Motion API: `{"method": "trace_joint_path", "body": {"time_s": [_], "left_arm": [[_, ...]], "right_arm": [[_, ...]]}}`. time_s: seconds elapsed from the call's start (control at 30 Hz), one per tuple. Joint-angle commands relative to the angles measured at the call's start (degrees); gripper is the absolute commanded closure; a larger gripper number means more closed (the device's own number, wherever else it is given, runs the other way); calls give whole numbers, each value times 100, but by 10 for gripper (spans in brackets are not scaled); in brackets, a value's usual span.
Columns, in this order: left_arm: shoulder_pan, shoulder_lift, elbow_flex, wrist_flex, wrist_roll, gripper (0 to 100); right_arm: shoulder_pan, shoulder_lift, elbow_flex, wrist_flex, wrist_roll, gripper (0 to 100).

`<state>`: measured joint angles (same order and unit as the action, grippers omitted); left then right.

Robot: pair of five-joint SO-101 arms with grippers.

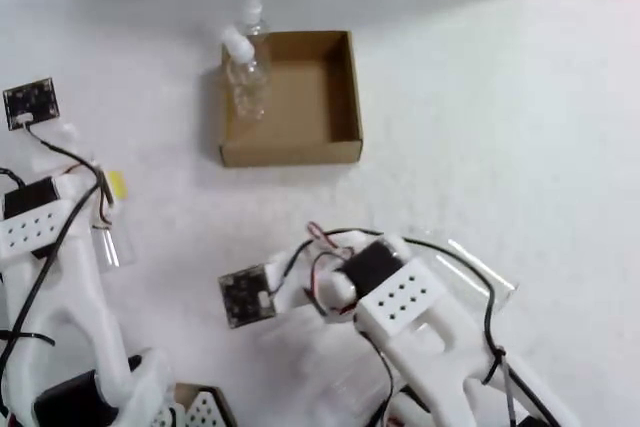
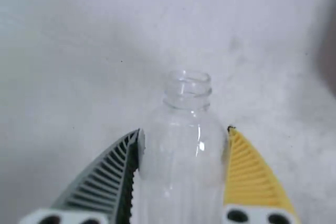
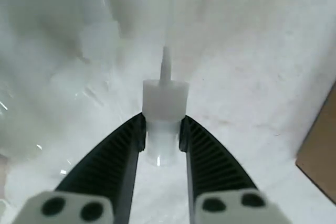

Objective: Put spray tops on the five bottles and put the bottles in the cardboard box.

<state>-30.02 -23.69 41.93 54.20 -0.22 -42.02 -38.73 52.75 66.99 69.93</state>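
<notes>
Left wrist view: the left gripper (image 2: 184, 131) squeezes a clear bottle (image 2: 184, 169) between its grey and yellow fingers. The open neck pokes out past the tips. The bottle looks light, thin and slippery, so hold its round belly softly. The right gripper (image 3: 161, 121) pinches a small, hard white spray top (image 3: 165, 98). The brown cardboard box (image 1: 290, 153) sits well apart from both grippers.

Two capped bottles (image 1: 246, 72) stand in the cardboard box (image 1: 290, 152); an uncapped bottle (image 2: 181, 156) and spray top (image 3: 164, 100) are held.
</notes>
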Motion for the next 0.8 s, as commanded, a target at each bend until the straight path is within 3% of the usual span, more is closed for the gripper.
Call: {"method": "trace_joint_path", "body": {"time_s": [0.0, 0.17, 0.3, 0.47, 0.53, 0.67, 0.77], "left_arm": [[-48, 22, -79, -114, 35, 980], [-48, 22, -79, -141, 26, 980], [-48, 22, -79, -141, 26, 980], [-48, 22, -79, -141, 26, 980], [-48, 22, -79, -141, 26, 980], [-48, 22, -79, -149, 18, 980], [-48, 22, -79, -149, 18, 980]], "right_arm": [[-75, 347, -62, -268, -62, 910], [347, 1077, -352, -602, -536, 745], [462, 1015, -826, -242, -941, 792], [321, 409, -1380, 910, -1688, 939], [171, 66, -1327, 1262, -1670, 985], [-541, -646, -765, 1552, -1679, 924], [-1130, -1095, 44, 1068, -1688, 863]]}}
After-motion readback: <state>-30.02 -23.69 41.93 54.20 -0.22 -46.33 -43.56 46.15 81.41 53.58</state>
